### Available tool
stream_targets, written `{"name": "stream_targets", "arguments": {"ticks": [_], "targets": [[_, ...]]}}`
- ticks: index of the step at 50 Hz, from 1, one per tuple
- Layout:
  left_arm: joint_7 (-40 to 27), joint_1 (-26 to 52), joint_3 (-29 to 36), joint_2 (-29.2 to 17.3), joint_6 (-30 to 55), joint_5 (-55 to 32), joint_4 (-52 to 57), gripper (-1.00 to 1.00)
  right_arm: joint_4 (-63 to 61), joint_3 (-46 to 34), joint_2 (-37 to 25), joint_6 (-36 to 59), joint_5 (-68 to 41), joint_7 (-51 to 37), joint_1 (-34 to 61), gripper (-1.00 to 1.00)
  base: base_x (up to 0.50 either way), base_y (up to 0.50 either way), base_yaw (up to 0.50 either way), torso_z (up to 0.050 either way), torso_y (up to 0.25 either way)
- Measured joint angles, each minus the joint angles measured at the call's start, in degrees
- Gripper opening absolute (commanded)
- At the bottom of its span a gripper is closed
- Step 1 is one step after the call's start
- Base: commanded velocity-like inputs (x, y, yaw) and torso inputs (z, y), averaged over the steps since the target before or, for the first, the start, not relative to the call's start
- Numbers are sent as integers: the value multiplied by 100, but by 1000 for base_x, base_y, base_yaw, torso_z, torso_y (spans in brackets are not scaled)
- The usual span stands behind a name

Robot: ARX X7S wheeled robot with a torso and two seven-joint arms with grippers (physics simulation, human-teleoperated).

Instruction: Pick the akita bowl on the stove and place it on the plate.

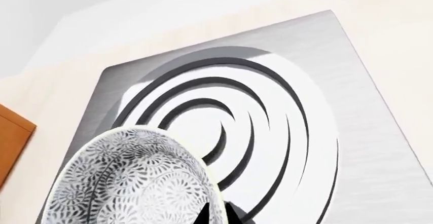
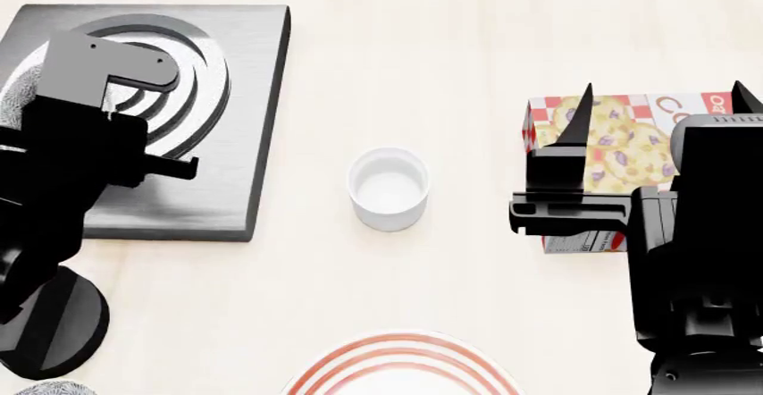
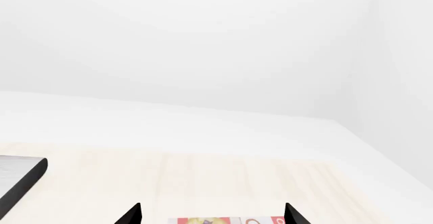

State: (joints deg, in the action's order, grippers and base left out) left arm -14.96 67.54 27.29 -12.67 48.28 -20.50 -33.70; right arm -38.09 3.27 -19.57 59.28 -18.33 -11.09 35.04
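The akita bowl (image 1: 135,178), white with a grey-black pattern, is over the near part of the stove (image 1: 338,57), beside its burner rings. My left gripper (image 1: 218,210) is shut on the bowl's rim, one black finger inside and one outside. In the head view the left arm (image 2: 71,154) covers that gripper, and only a sliver of the bowl (image 2: 10,100) shows at the left edge over the stove (image 2: 238,145). The plate (image 2: 406,370), white with red rings, lies at the near edge. My right gripper (image 2: 664,100) hangs open above a cookie box.
A small plain white cup (image 2: 388,188) stands mid-table between stove and plate. The cookie box (image 2: 620,136) lies at the right under the right gripper (image 3: 213,215). The round black knob (image 2: 60,323) sits near the stove's front left, with another patterned bowl's edge (image 2: 42,389) below it.
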Motion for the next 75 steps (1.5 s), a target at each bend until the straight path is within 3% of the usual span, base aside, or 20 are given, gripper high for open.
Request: {"name": "stream_targets", "arguments": {"ticks": [12, 22, 46, 75], "targets": [[-83, 51, -18, -20, -116, -8, 184, -100, 0, -3, -12, -5, -22, -18, 0, 100, 0, 0, 0, 0, 0], [248, 327, 406, -279, -2, 46, 1315, -100, 6, 1, -18, -4, -43, -36, 0, 100, 0, 0, 0, 0, 0], [1363, 1050, 2338, -1294, 537, 427, 5004, -100, 2, -9, -49, -3, -88, -72, 3, 100, 0, 0, 0, 0, 0], [2513, 1637, 4645, -2349, 517, 1149, 7359, -100, 9, -33, -76, -36, -129, -118, -6, 100, 0, 0, 0, 0, 0]]}}
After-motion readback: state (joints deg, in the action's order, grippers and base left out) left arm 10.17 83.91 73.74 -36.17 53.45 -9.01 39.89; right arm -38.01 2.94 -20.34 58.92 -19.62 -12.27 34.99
